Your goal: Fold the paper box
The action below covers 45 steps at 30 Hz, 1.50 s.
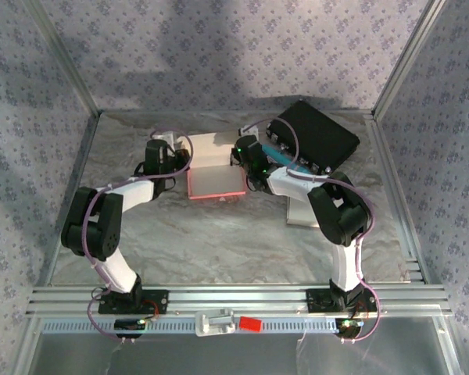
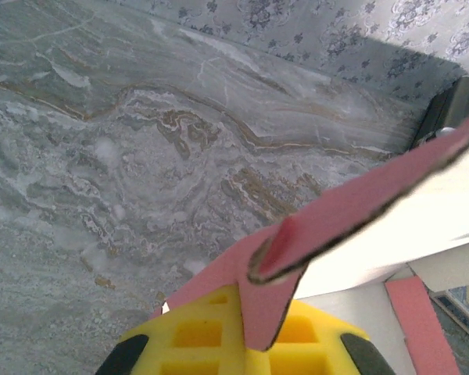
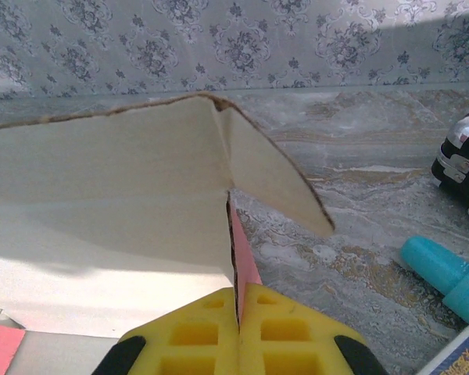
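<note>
Clamping opposite walls of the paper box [image 1: 216,181], left fingers [image 2: 195,337] and right fingers [image 3: 285,332] are both closed on it. From above, both contact spots are hidden.

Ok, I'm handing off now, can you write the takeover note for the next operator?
Left gripper: shut on the paper box, at its left wall.
Right gripper: shut on its right wall, beside a loose corner flap.
Box sits mid-table between the arms; black case behind it to the right.
Done: walls look raised. Left: tuck the flaps, close the open lid panel.
</note>
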### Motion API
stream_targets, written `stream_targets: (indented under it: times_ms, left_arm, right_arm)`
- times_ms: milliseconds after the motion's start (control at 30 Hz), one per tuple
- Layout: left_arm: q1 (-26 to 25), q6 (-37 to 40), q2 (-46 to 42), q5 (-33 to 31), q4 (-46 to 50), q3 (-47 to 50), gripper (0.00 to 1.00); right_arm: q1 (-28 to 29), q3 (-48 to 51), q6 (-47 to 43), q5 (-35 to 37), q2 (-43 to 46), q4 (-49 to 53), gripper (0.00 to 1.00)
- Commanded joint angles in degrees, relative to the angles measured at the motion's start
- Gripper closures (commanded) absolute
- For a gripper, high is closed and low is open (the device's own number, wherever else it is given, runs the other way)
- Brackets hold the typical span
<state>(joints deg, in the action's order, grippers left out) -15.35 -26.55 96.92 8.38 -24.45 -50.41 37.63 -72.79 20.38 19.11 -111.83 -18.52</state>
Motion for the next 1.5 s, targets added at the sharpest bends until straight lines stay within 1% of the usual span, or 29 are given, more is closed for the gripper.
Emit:
stream_targets:
  times_ms: [0,267,300,433,533,667,767,833,867,900,1000,1033,1100,1167,1333,1467]
  left_arm:
    - [-2.58,0.54,-1.16,7.27,-7.44,1.26,0.97]
    - [-3.43,2.32,-2.19,7.17,-8.47,4.42,0.97]
    - [-3.53,2.71,-2.52,7.12,-8.90,5.15,0.96]
    - [-4.29,3.95,-2.99,6.75,-10.05,7.70,0.96]
    - [-5.32,4.46,-3.84,5.34,-11.06,10.08,0.96]
    - [-6.44,5.19,-4.63,3.24,-11.45,12.22,0.96]
    - [-7.08,5.46,-4.86,1.51,-10.11,12.72,0.96]
    - [-7.71,6.08,-5.31,0.61,-8.22,12.43,0.97]
    - [-8.05,6.32,-5.58,0.01,-7.99,12.42,0.97]
    - [-8.24,6.28,-5.64,-0.26,-7.92,12.38,0.97]
    - [-8.84,6.24,-5.76,-1.05,-7.31,12.43,0.98]
    - [-9.11,6.24,-5.73,-1.40,-7.14,12.42,0.98]
    - [-9.57,6.33,-5.89,-2.15,-6.82,12.62,0.98]
    - [-9.92,6.42,-6.01,-2.71,-6.84,12.88,0.98]
    - [-10.52,7.10,-6.22,-3.19,-5.67,12.56,0.98]
    - [-11.35,7.86,-6.68,-4.45,-3.45,11.34,0.98]
  right_arm:
    - [2.14,1.28,0.15,-5.49,1.35,-3.74,1.00]
    - [2.19,3.97,-2.64,-5.93,2.24,-4.67,1.00]
    - [2.35,6.19,-3.26,-5.90,2.60,-4.85,1.00]
    - [2.82,9.05,-5.35,-4.61,3.61,-5.61,1.00]
    - [3.22,10.66,-6.99,-3.37,4.55,-6.17,1.00]
    - [3.41,11.67,-6.93,-2.87,5.25,-5.35,1.00]
    - [3.58,11.51,-4.56,-0.58,7.27,-1.33,0.91]
    - [3.66,11.45,-2.37,-0.13,9.91,2.23,0.87]
    - [3.87,11.36,-0.69,0.31,11.46,4.42,0.81]
    - [4.11,11.36,0.67,0.69,12.86,6.29,0.78]
    - [4.41,11.61,7.15,0.10,16.74,12.40,0.69]
    - [4.43,11.67,10.61,0.00,17.85,15.04,0.63]
    - [4.42,12.77,14.64,-1.38,19.81,17.78,0.57]
    - [4.68,14.36,19.27,-1.33,22.02,19.98,0.50]
    - [4.39,16.44,26.12,-1.78,26.53,24.19,0.47]
    - [4.12,15.61,28.99,-1.81,29.88,28.82,0.47]
